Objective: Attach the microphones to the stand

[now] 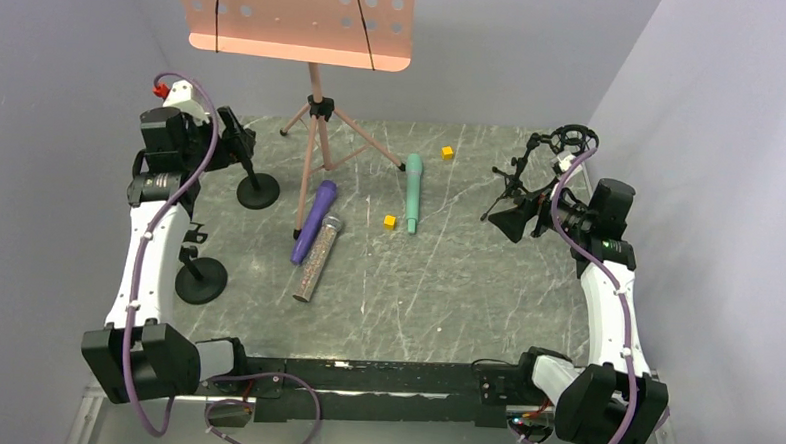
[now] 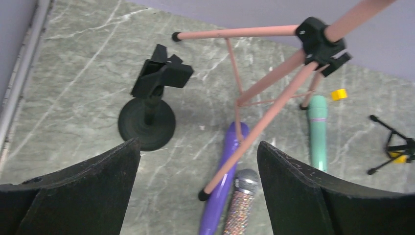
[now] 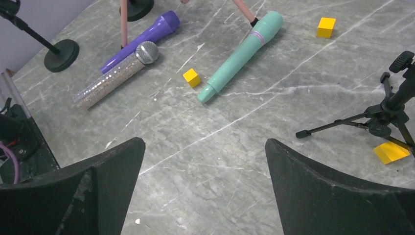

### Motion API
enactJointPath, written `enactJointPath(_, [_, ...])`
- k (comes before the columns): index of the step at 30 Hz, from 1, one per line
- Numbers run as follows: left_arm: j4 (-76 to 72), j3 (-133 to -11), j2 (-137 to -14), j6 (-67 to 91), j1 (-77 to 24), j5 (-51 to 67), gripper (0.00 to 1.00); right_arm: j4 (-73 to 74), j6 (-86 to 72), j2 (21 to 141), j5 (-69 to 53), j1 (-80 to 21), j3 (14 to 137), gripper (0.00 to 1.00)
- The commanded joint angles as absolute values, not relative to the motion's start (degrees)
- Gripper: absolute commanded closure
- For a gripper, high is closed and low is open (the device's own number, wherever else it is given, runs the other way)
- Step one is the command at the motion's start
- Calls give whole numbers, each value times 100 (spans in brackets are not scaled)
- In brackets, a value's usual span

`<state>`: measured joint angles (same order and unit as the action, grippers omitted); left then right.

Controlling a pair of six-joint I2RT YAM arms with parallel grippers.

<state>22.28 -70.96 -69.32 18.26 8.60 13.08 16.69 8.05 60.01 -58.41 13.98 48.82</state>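
Three microphones lie on the grey marbled table. The purple one (image 1: 315, 221) (image 2: 222, 188) (image 3: 142, 38) and the glittery one with the silver mesh head (image 1: 318, 259) (image 2: 241, 205) (image 3: 115, 73) are side by side. The teal one (image 1: 412, 193) (image 2: 318, 132) (image 3: 242, 54) lies further right. A black round-base stand with a clip (image 1: 258, 189) (image 2: 149, 115) is upright at the back left. My left gripper (image 1: 236, 141) (image 2: 198, 144) hovers open above it, holding nothing. Over the right side my right gripper (image 1: 517, 223) (image 3: 205, 142) is open and empty.
A pink tripod music stand (image 1: 313, 128) (image 2: 274, 83) has one leg crossing the purple microphone. A second round-base stand (image 1: 201, 279) (image 3: 61, 48) sits front left. A small black tripod stand (image 1: 536, 178) (image 3: 386, 112) is at the right. Yellow cubes (image 1: 390, 222) (image 3: 192, 77) (image 3: 326, 27) lie about.
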Motion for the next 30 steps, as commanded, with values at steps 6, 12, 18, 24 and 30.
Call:
enactJointPath(6, [769, -6697, -7354, 361, 1043, 1323, 10, 1453, 801, 5920, -5950, 1388, 4986, 0])
enactJointPath(12, [858, -7104, -8032, 92, 1143, 1542, 27, 1471, 856, 5923, -5821, 1385, 4988, 0])
enactJointPath(18, [1023, -7509, -8592, -110, 1251, 1764, 44, 1489, 866, 5939, -5808, 1389, 4997, 0])
enactJointPath(24, [1049, -7796, -8892, -361, 1300, 1972, 46, 1516, 896, 5998, -5774, 1383, 5010, 0])
enactJointPath(30, [1115, -7966, -9128, -760, 1313, 2710, 65, 1526, 902, 6016, -5748, 1381, 5018, 0])
